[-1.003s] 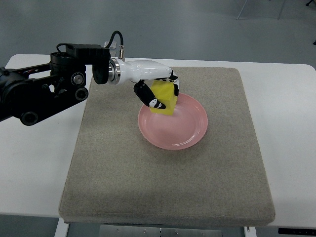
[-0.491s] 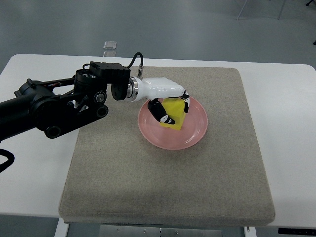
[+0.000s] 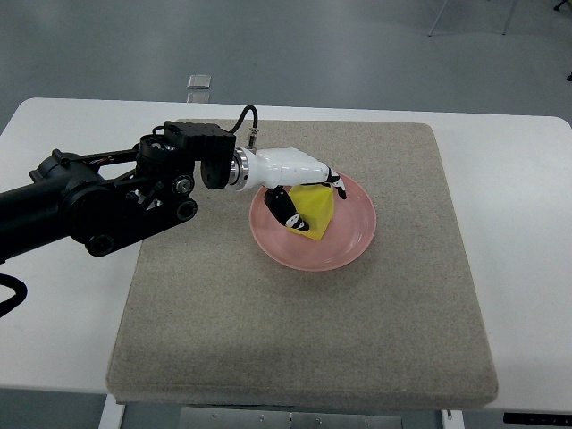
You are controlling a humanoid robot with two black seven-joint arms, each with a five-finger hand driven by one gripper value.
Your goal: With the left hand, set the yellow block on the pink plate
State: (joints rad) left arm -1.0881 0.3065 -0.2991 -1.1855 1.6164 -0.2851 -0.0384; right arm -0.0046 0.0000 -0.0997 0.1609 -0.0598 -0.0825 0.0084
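Yellow block (image 3: 315, 211) sits low over the pink plate (image 3: 350, 234), in the plate's ten-to-eleven o'clock part, being released by the left hand (image 3: 299, 183), whose white palm covers its top while a dark-tipped thumb (image 3: 288, 210) is still at its near face. Whether the block's underside already touches the plate cannot be told from this steep angle; it looks tilted, one corner lower. The plate lies slightly past the middle of the grey felt mat (image 3: 304, 340), toward twelve o'clock, on the white table (image 3: 518, 223). The right hand does not show. To finish well, I judge the hand should finish spreading thumb and fingers evenly, so neither side drags the block toward the rim at nine o'clock. Lifting straight up afterwards would avoid tipping it or nudging the light plate.
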